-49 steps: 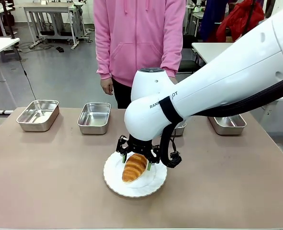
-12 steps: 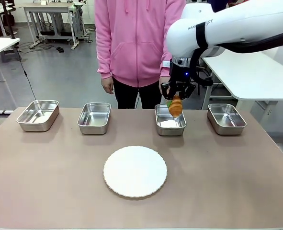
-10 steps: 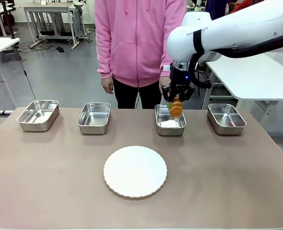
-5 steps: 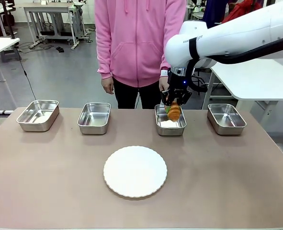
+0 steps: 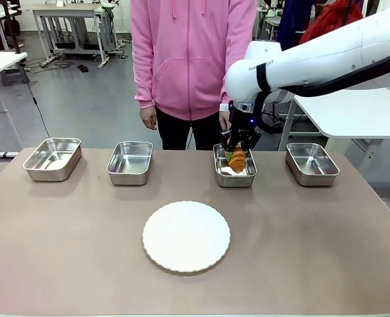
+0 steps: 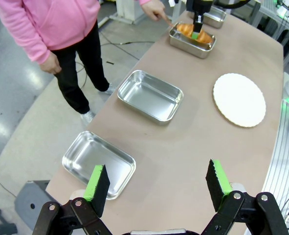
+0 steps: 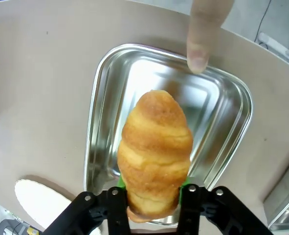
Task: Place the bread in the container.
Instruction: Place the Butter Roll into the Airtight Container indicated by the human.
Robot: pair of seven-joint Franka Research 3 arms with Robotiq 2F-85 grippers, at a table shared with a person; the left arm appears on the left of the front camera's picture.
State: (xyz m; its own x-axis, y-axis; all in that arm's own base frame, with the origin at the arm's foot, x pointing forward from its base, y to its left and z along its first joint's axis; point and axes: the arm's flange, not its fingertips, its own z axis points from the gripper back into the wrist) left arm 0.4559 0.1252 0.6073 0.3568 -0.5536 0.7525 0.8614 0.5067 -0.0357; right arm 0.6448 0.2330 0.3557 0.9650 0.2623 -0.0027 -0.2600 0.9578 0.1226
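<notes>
Brown table (image 5: 63, 251), person in a pink hoodie (image 5: 188, 59) standing at the far edge. White right arm (image 5: 326, 56) reaches in from the right, over the far side of the table. White scalloped plate (image 5: 186, 236) sits near table centre, nothing on it. Four steel pans in a row along the far edge: far-left pan (image 5: 52, 158), second pan (image 5: 130, 162), the container (image 5: 234, 173) third from left, far-right pan (image 5: 312, 163).

Right gripper (image 5: 238, 149) hangs nose-down over the container, jaws pinching the bread (image 5: 237, 159). Bread is held end-on, its lower end down inside the container; whether it touches the bottom, cannot tell. In the right wrist view the bread (image 7: 155, 147) sits between the pads (image 7: 184, 184), tapered end pointing into the container (image 7: 101, 88), green showing on both sides of it. A finger (image 7: 204, 29) of the person points at the container's far rim, tip just over the edge.

Left gripper (image 6: 157, 183) is spread wide, nothing between the pads, held high off the left end of the table, the far-left pan (image 6: 80, 159) ahead of it. From there the second pan (image 6: 150, 95), plate (image 6: 239, 99) and container (image 6: 191, 45) with bread (image 6: 189, 31) line up away from it, person's hand (image 6: 154, 8) next to the container.
</notes>
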